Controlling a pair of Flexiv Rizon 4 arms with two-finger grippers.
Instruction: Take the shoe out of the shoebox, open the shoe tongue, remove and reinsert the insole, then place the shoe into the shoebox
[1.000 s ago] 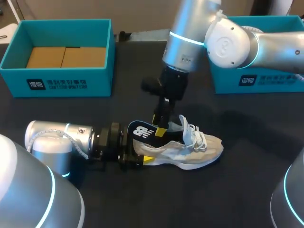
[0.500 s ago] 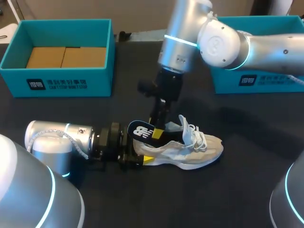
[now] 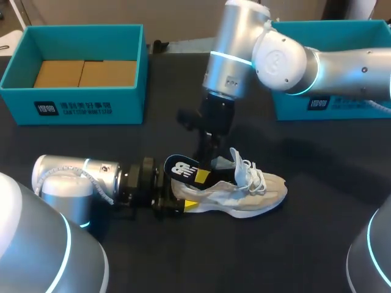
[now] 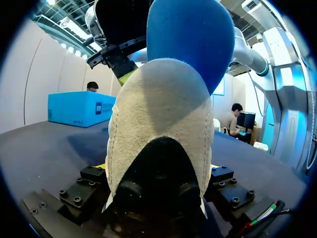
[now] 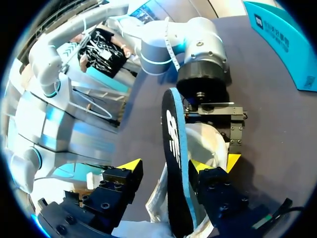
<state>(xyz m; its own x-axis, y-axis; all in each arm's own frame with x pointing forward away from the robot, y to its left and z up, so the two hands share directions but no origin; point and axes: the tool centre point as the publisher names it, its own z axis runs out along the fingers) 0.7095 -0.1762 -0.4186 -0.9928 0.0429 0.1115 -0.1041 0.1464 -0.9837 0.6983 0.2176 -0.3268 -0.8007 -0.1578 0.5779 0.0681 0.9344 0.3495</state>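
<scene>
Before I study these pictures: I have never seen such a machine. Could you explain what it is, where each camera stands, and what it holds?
It is a robot with two arms at a dark table. One picture looks down from above; the two round ones come from cameras on the wrists. The left fingers clamp the heel of a beige sneaker. Its dark insole sticks up between the open right fingers. Behind stand the teal left shoebox and right shoebox.

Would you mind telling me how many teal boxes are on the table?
2. The left box stands at the far-left side; the right box stands at the far-right side, partly hidden behind my right arm.
</scene>
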